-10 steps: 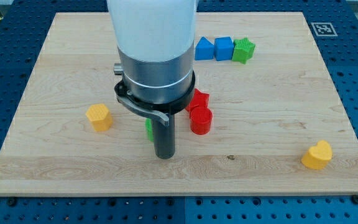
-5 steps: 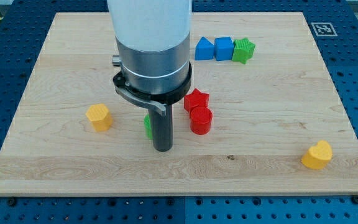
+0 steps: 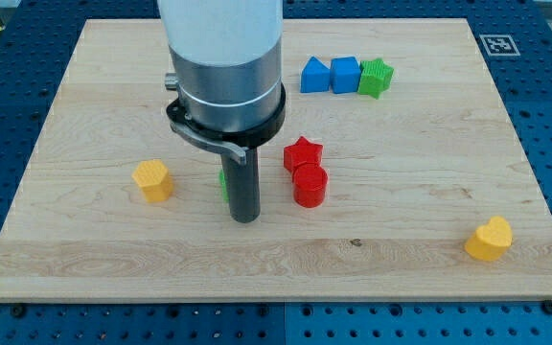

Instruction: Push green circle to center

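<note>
The arm hangs straight down over the board (image 3: 420,240), its body hiding most of the green circle (image 3: 222,179), just a sliver showing left of the rod, near the middle. No jaws here, only my tip (image 3: 245,219), touching that block. Best nudge gently toward the back, keeping clear of the red star (image 3: 303,153).

The arm (image 3: 222,57) comes down from the view's top as a wide white housing, ending in a grey metal collar ringed by a dark clamp. From it a straight dark rod (image 3: 244,187) stands upright. My tip (image 3: 245,219) rests on the desk, left of the view's middle.
</note>
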`<state>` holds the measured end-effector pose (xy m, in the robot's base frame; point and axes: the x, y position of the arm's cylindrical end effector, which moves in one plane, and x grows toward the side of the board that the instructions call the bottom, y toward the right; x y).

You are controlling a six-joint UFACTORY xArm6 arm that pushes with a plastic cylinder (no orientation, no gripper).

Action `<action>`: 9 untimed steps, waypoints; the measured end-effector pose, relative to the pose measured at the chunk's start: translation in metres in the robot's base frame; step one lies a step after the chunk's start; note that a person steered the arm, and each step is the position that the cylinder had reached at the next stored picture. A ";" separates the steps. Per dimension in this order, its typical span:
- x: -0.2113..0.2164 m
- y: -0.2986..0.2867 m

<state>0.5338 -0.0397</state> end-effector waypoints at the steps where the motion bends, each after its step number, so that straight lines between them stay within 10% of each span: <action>1: -0.011 -0.001; 9: -0.069 -0.038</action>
<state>0.4650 -0.0778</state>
